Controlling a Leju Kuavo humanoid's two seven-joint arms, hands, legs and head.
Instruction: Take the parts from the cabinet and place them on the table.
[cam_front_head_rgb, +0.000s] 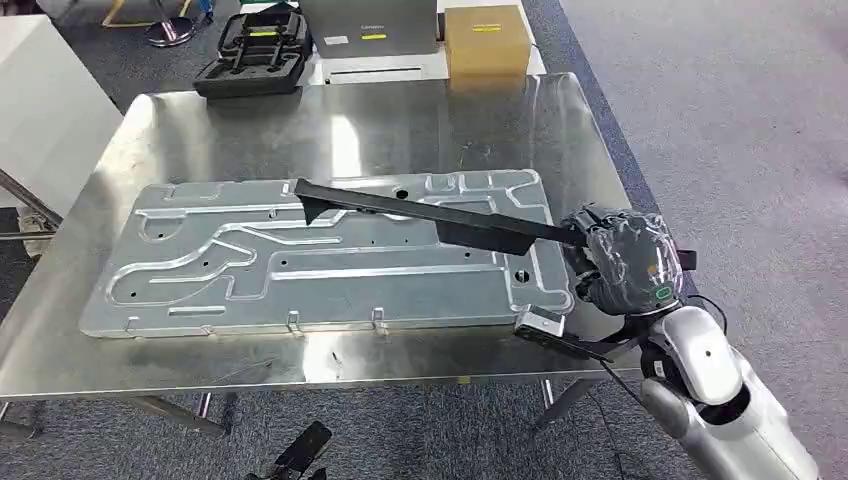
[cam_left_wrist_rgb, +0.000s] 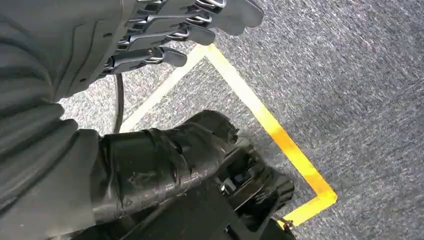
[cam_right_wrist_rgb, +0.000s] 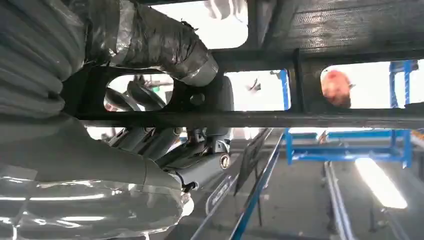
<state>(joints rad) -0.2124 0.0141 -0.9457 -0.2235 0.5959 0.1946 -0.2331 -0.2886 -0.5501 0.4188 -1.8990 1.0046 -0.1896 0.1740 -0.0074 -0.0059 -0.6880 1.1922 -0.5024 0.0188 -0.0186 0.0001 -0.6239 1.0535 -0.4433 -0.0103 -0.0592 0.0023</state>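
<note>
The right hand (cam_front_head_rgb: 622, 262) grips a long black plastic bar (cam_front_head_rgb: 430, 217) above the stamped silver metal panel (cam_front_head_rgb: 320, 255) on the steel surface (cam_front_head_rgb: 330, 120); the left hand (cam_left_wrist_rgb: 165, 35) hangs empty, fingers apart.

A large stamped panel (cam_front_head_rgb: 330, 255) lies flat on the bench (cam_front_head_rgb: 120, 350), filling most of its middle. A long bar (cam_front_head_rgb: 430, 215) slants above the panel, its far end over the panel's rear and its near end in the right robot hand (cam_front_head_rgb: 622, 262) at the bench's right edge. Behind the bench sit a tool case (cam_front_head_rgb: 255, 50) at left and a box (cam_front_head_rgb: 486, 40) at right
</note>
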